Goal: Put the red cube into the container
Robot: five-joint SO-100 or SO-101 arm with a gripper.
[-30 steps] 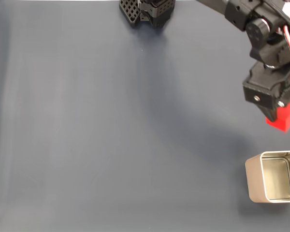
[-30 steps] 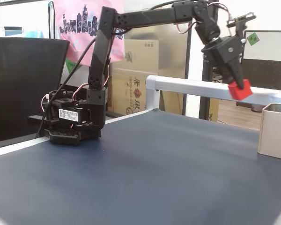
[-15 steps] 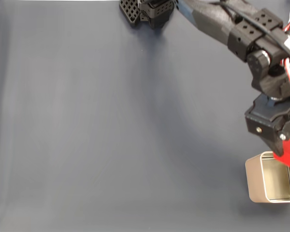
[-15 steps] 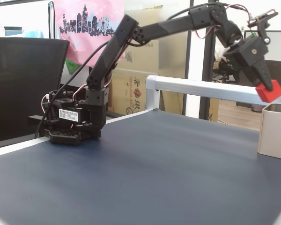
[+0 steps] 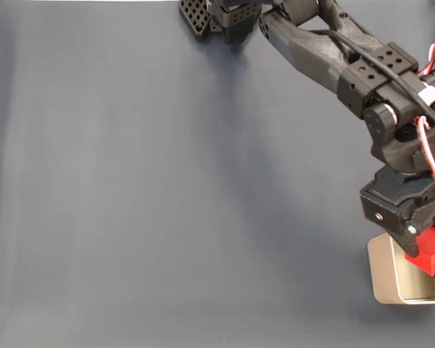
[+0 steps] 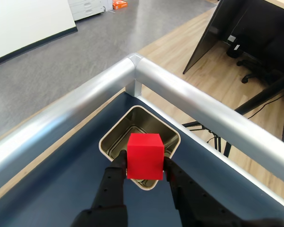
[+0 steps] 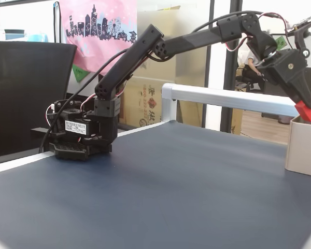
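Over tin: I see the pincer (image 6: 144, 172) clamped on the cube (image 6: 144, 155), fingers on its two sides.
Cube: red, held above the tin's (image 6: 112, 135) open mouth in wrist view; not inside.
Top-down fixed view: cube (image 5: 429, 254) over tin (image 5: 383, 272) at lower right edge of the dark blue tabletop (image 5: 167, 203).
Side fixed view: cube (image 7: 309, 110) just above tin (image 7: 302, 148) rim, arm (image 7: 145, 49) stretched out from its base (image 7: 80, 132).
Rail: silver corner (image 6: 132, 66) just behind tin.
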